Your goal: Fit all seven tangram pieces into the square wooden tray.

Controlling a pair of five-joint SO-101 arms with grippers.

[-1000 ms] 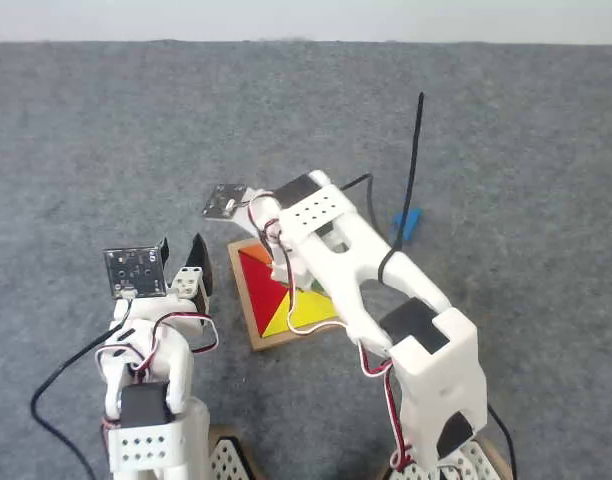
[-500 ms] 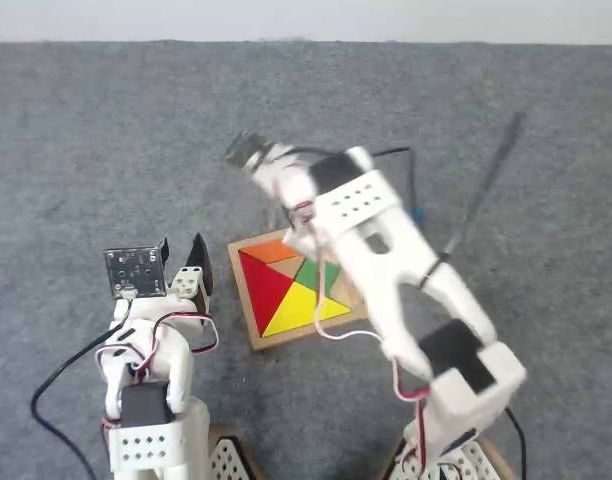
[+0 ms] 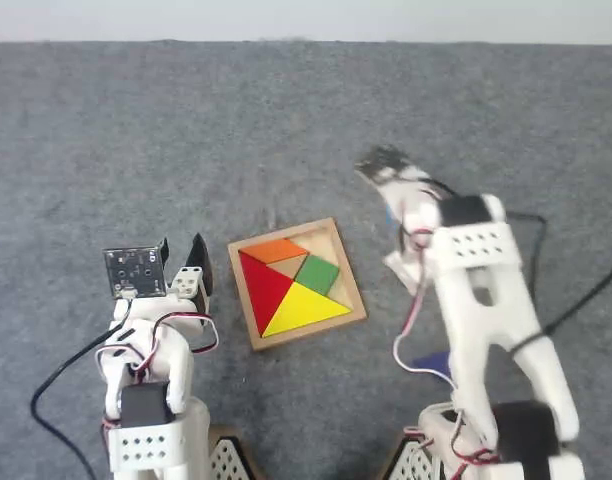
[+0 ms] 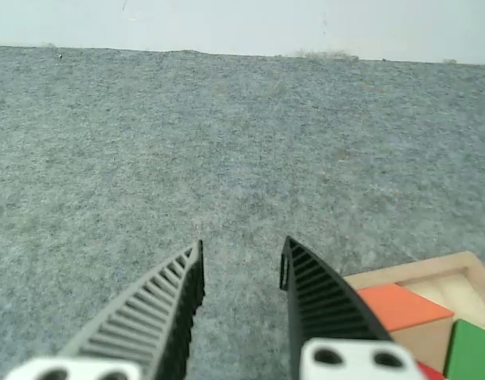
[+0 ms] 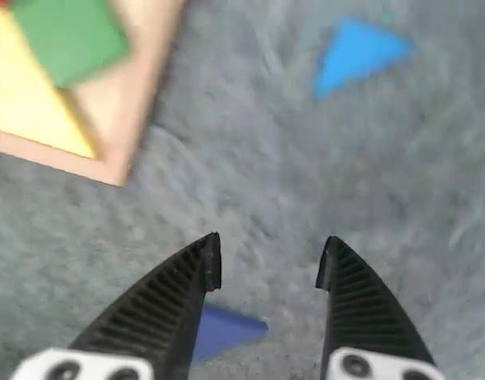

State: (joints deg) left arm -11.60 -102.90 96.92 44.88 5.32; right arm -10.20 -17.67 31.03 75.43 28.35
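Observation:
The square wooden tray (image 3: 352, 300) lies mid-table and holds an orange (image 3: 277, 250), a red (image 3: 262, 285), a green (image 3: 317, 273) and a yellow piece (image 3: 304, 309). My right arm (image 3: 476, 270) stands to the right of the tray. Its gripper (image 5: 270, 257) is open and empty above the grey mat, between a light blue triangle (image 5: 357, 51) farther out and a dark blue piece (image 5: 223, 331) closer to the arm's base. The dark blue piece (image 3: 433, 362) lies beside the right arm. My left gripper (image 4: 242, 253) is open and empty just left of the tray (image 4: 421, 273).
Grey carpet-like mat (image 3: 136, 130) covers the whole table, with wide free room to the left and behind the tray. Both arm bases stand at the near edge. Cables hang along the right arm.
The right arm has swung from above the tray to its right side, uncovering the tray and its pieces. The left arm has stayed still.

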